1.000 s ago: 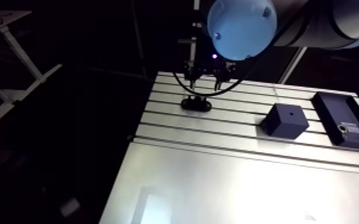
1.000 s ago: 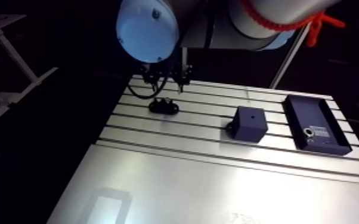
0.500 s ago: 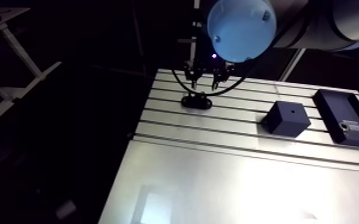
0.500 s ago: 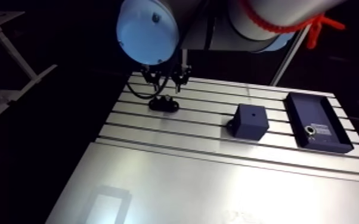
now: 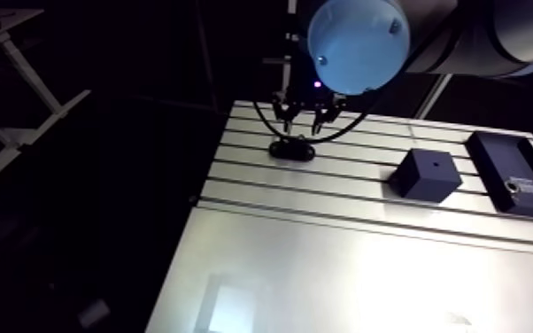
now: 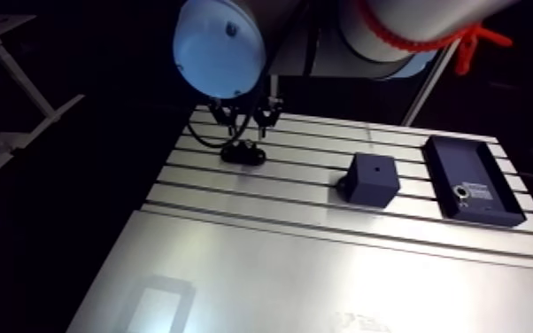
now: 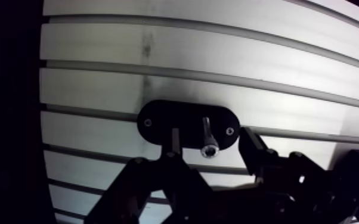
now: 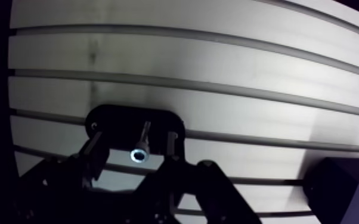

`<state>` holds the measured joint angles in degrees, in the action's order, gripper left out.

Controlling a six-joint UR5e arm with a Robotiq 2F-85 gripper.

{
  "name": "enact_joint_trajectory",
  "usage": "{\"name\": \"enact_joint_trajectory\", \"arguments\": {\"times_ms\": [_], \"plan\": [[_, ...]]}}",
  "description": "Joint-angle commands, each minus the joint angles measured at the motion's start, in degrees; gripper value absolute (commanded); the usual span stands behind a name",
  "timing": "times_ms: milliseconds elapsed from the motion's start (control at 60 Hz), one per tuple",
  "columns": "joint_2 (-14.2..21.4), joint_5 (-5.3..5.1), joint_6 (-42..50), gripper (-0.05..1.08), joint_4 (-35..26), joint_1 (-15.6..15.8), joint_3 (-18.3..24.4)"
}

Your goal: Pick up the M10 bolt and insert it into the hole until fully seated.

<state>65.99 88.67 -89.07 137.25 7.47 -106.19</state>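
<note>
Although the silver M10 bolt [image 7: 209,149] is flanked by the wide-spread fingers [image 7: 251,150] of the black 2-finger gripper [image 7: 210,137], nothing is gripped yet. Lifting from the black oval holder [image 7: 158,122] and insertion are left.

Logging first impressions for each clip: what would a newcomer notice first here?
The shiny bolt resting in a black oval holder near the table edge draws the eye, with the jaws of the gripper open either side of it. Further along the slotted table sit a dark block with a small top hole and a dark tray.
</note>
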Motion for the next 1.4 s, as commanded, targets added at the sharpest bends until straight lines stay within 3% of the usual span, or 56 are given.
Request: {"name": "enact_joint_trajectory", "arguments": {"times_ms": [17,1400], "plan": [[-0.13,-0.04,0.08,0.41,0.01,0.0,-0.03],[-0.57,-0.04,-0.09,0.59,-0.43,0.0,-0.38]]}}
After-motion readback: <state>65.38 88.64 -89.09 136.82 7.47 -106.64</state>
